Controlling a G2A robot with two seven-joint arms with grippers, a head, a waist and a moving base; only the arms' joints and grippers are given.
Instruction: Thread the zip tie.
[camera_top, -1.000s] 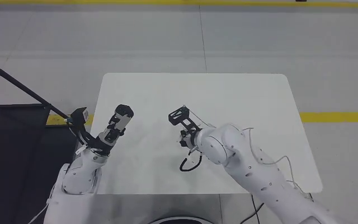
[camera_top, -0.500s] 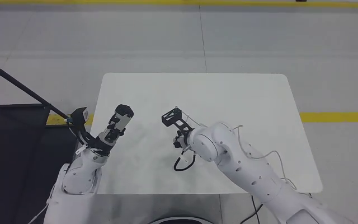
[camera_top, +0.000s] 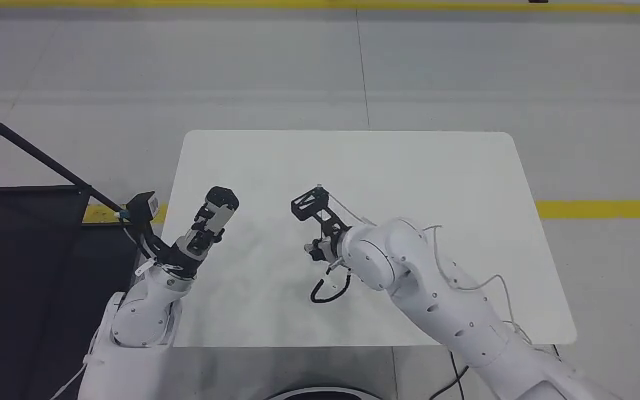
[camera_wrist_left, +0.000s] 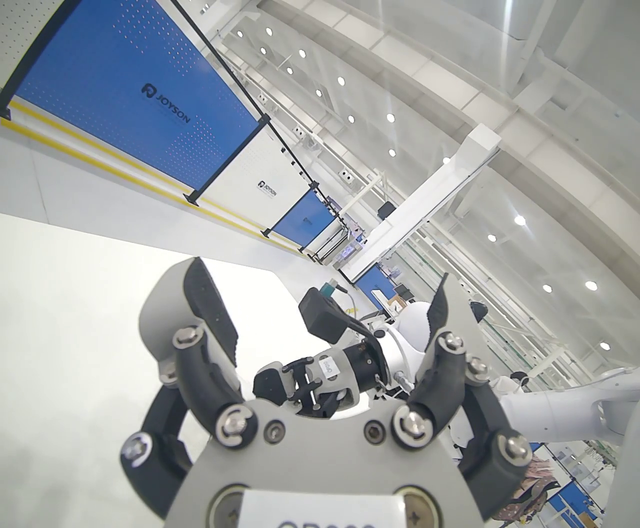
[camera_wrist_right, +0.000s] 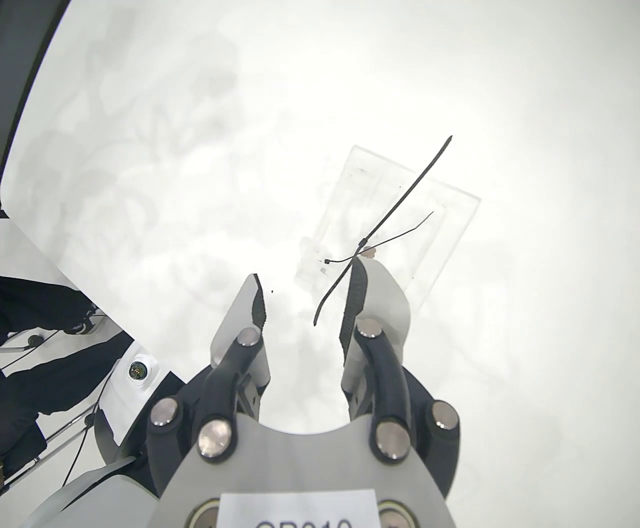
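Top view: the white table (camera_top: 450, 180) has both arms reaching in over it. The left gripper (camera_top: 220, 198) is raised over its left near part. The right arm (camera_top: 400, 265) bends over the middle.

Left wrist view: the left gripper's jaws stand wide apart with nothing between them. The right gripper (camera_wrist_left: 272, 385) is seen beyond, above the table.

Right wrist view: the right gripper's jaws are partly apart and clamp nothing. The black zip tie (camera_wrist_right: 406, 191) lies slantwise across a clear plate (camera_wrist_right: 350, 170) on the table, with one end between the fingers. It passes just beside one fingertip; contact cannot be told. A thinner black tie (camera_wrist_right: 400, 235) crosses it.
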